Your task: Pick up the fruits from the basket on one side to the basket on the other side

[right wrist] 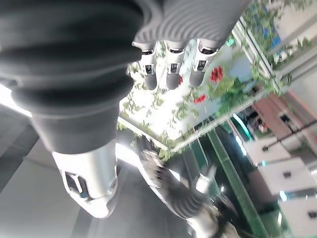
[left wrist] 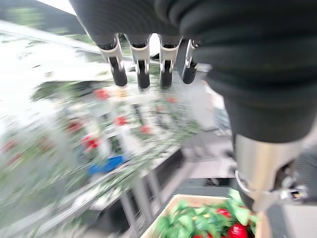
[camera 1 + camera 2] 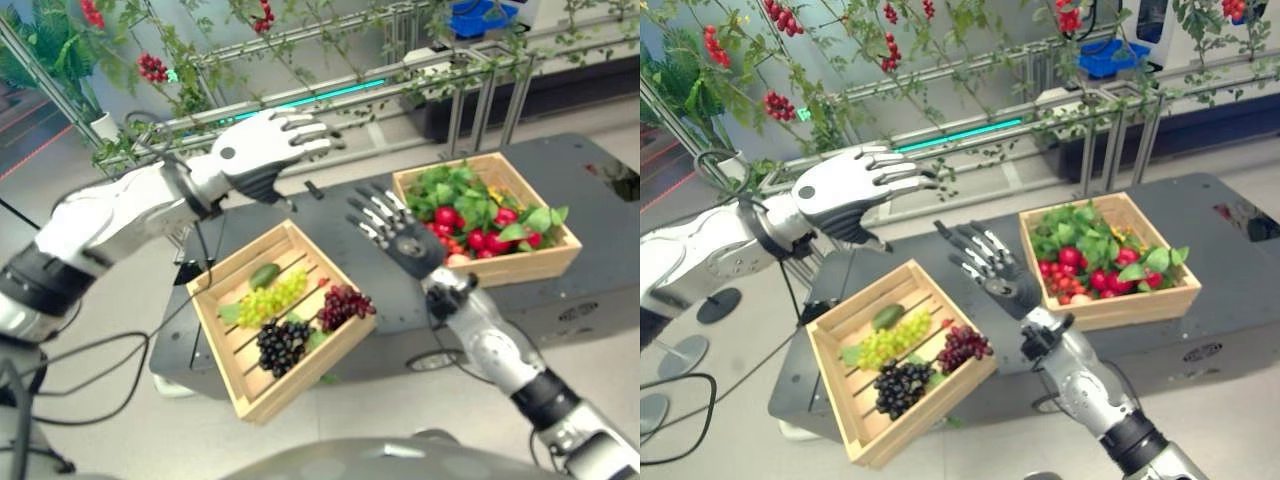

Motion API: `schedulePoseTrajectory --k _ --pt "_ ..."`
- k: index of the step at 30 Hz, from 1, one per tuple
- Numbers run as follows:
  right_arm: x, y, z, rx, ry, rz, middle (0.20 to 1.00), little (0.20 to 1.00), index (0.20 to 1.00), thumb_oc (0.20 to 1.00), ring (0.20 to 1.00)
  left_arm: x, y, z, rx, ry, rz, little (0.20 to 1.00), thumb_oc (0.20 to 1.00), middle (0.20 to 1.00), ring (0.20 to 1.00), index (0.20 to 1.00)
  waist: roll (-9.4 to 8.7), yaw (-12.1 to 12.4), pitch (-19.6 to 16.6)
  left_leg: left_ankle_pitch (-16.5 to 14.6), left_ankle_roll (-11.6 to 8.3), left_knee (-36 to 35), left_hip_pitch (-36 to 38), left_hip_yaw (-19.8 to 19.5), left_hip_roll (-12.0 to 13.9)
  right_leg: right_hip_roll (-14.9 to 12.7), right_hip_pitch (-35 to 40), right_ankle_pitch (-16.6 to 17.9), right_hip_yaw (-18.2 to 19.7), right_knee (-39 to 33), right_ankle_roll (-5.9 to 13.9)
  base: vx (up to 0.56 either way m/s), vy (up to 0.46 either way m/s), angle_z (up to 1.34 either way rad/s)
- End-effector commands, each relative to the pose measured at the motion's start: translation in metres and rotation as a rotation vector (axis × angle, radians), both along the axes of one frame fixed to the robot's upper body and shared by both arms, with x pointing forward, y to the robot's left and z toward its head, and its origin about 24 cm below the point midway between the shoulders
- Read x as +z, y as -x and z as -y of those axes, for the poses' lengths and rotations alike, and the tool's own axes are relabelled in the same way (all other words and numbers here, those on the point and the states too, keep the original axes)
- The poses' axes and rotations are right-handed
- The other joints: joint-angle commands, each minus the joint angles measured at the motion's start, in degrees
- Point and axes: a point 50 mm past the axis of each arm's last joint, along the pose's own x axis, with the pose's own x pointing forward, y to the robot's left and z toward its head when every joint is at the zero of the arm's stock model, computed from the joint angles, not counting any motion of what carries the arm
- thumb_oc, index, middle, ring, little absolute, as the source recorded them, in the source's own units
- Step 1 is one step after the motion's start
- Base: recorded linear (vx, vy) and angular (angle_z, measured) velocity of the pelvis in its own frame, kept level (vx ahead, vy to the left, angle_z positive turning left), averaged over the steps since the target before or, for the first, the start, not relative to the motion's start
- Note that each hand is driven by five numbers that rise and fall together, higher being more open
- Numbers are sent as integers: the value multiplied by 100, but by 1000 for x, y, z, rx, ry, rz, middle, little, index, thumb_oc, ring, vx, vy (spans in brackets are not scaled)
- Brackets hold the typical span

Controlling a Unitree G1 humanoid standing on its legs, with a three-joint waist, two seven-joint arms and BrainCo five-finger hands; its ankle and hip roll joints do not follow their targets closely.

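Near crate point(image 3: 262, 400): slatted wooden basket at 7 o'clock on the dark table point(image 3: 600, 190), its near corner overhanging the table's front edge, turned at an angle to that edge.
Near crate contents: black grapes point(image 3: 282, 343) toward the front; red grapes point(image 3: 345, 303) at their 2 o'clock, against the crate's right wall; green grapes point(image 3: 270, 296) at centre; one dark green oval fruit point(image 3: 264, 275), kind not determinable, just behind the green grapes.
Right hand point(image 3: 396, 232): raised above the table between the two crates, palm up, fingers straight and spread, holding nothing; not touching either crate.
Right hand, wrist view: fingers point(image 1: 172, 69) extended in a row, nothing between them and the thumb point(image 1: 89, 183).
Far crate point(image 3: 533, 262): wooden basket at 2 o'clock on the table, well apart from the near crate, packed with green leaves point(image 3: 450, 190) and red round fruits point(image 3: 489, 240).
Left hand point(image 3: 262, 152): held high at 11 o'clock, beyond the table's far left edge and clear of the near crate; fingers straight, slightly fanned, empty.
Left hand, wrist view: fingers point(image 2: 142, 67) straight; corner of the far crate with leaves and red fruit visible below.
Background: metal-framed railing point(image 3: 470, 85) hung with vines and red berry clusters point(image 3: 152, 68) at 12 o'clock; blue bin point(image 3: 480, 15) behind it.
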Motion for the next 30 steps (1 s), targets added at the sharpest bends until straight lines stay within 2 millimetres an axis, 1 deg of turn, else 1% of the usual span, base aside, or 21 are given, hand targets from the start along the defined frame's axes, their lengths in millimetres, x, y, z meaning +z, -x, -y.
schedulePoseTrajectory --k 1,2,3,4,5,6,8,9,11,13,14,15,16,19,20,21,22,25,26,27,30 --pt "32 7 -2 8 -29 160 1000 1000 1000 1000 1000 5 -6 -36 169 155 -55 1000 1000 1000 1000 1000 -567 112 -16 -608 123 347 102 145 -244 -316 368 -61 223 -283 764 -3 24 -8" --pt "32 8 6 -23 -15 162 1000 1000 1000 1000 1000 -5 -3 -44 203 218 -97 1000 1000 1000 1000 1000 -619 135 29 -606 130 347 82 144 -244 -313 345 -55 225 -286 762 0 24 -8" --pt "30 10 10 -35 1 159 1000 1000 1000 1000 1000 -14 -1 -55 245 248 -134 1000 1000 1000 1000 1000 -629 114 47 -606 132 348 68 150 -244 -309 325 -50 240 -285 760 -5 41 -4" --pt "29 12 18 -67 9 153 1000 1000 1000 1000 1000 -28 4 -67 291 356 -190 1000 1000 1000 1000 1000 -664 112 84 -604 140 352 37 153 -239 -316 287 -37 248 -281 761 -10 67 -2" --pt "23 18 32 -115 34 126 1000 1000 1000 1000 1000 -54 13 -86 387 462 -280 1000 1000 1000 1000 1000 -737 133 165 -597 156 352 -21 147 -241 -311 219 -15 269 -282 758 -19 68 -2" --pt "20 20 37 -133 58 116 1000 1000 1000 1000 1000 -62 18 -93 422 472 -311 1000 1000 1000 1000 1000 -769 137 204 -596 162 356 -58 146 -238 -307 186 -6 276 -278 757 -35 65 -2" --pt "17 24 48 -171 106 107 1000 1000 1000 1000 1000 -70 26 -102 460 504 -363 1000 1000 1000 1000 1000 -841 150 302 -592 175 372 -150 135 -234 -310 95 15 276 -268 763 -41 38 -2" --pt "17 24 48 -169 107 107 1000 1000 1000 1000 1000 -70 27 -102 461 505 -364 1000 1000 1000 1000 1000 -841 143 292 -594 175 377 -160 135 -235 -311 86 15 277 -265 763 -40 26 -1" --pt "14 26 57 -204 137 93 1000 1000 1000 1000 1000 -83 31 -114 530 511 -410 1000 1000 1000 1000 1000 -913 156 409 -589 187 420 -278 132 -228 -315 -28 45 279 -240 769 -67 37 -2" --pt "18 26 64 -229 175 113 1000 1000 1000 1000 1000 -92 32 -126 593 557 -436 1000 1000 1000 1000 1000 -988 167 577 -586 198 514 -451 130 -211 -321 -203 68 299 -157 771 -136 50 -3" --pt "25 25 70 -262 204 148 1000 1000 1000 1000 1000 -99 34 -136 647 537 -474 1000 1000 1000 1000 1000 -1053 179 756 -582 212 602 -616 120 -202 -331 -380 88 319 -65 773 -128 42 -3" --pt "25 24 71 -263 204 149 1000 1000 1000 1000 1000 -99 34 -135 647 536 -474 1000 1000 1000 1000 1000 -1054 184 752 -586 213 614 -632 121 -202 -333 -396 85 321 -54 773 -193 59 -4" --pt "33 21 72 -281 215 185 1000 1000 1000 1000 1000 -106 33 -145 706 516 -498 1000 1000 1000 1000 1000 -1126 188 968 -586 231 729 -829 112 -194 -332 -606 119 366 56 779 -147 46 -1" --pt "39 19 73 -300 220 216 1000 1000 1000 1000 1000 -104 29 -146 726 478 -492 1000 1000 1000 1000 1000 -1186 215 1129 -599 236 882 -1042 117 -180 -345 -791 141 391 163 781 -95 30 -7" --pt "41 18 71 -293 224 232 1000 1000 1000 1000 1000 -107 28 -150 747 472 -496 1000 1000 1000 1000 1000 -1216 218 1191 -606 238 934 -1113 121 -172 -343 -855 147 414 194 780 -113 47 -9" --pt "46 16 67 -278 227 257 1000 1000 1000 1000 1000 -108 23 -147 746 477 -488 1000 1000 1000 1000 1000 -1260 216 1352 -612 241 1033 -1255 129 -171 -350 -989 169 451 247 785 -77 39 -5" --pt "46 15 67 -279 227 257 1000 1000 1000 1000 1000 -108 22 -147 746 477 -487 1000 1000 1000 1000 1000 -1260 219 1351 -616 241 1043 -1267 130 -171 -351 -1000 167 453 254 785 -73 43 -6" --pt "49 15 63 -273 248 278 1000 1000 1000 1000 1000 -98 19 -139 710 447 -460 1000 1000 1000 1000 1000 -1299 231 1528 -639 251 1167 -1456 138 -167 -344 -1168 176 486 338 769 -59 25 -5" --pt "51 13 56 -241 256 296 1000 1000 1000 1000 1000 -101 15 -140 720 434 -456 1000 1000 1000 1000 1000 -1340 200 1680 -645 254 1254 -1583 140 -144 -350 -1309 179 513 399 764 -75 19 -4" --pt "51 13 56 -242 256 297 1000 1000 1000 1000 1000 -100 15 -140 719 434 -455 1000 1000 1000 1000 1000 -1339 203 1680 -650 254 1267 -1597 140 -144 -351 -1321 176 513 407 763 -89 9 -12" --pt "56 13 49 -216 256 324 1000 1000 1000 1000 1000 -90 4 -131 683 405 -418 1000 1000 1000 1000 1000 -1385 180 1862 -647 258 1374 -1819 140 -132 -357 -1536 205 546 460 755 -81 -1 -6"
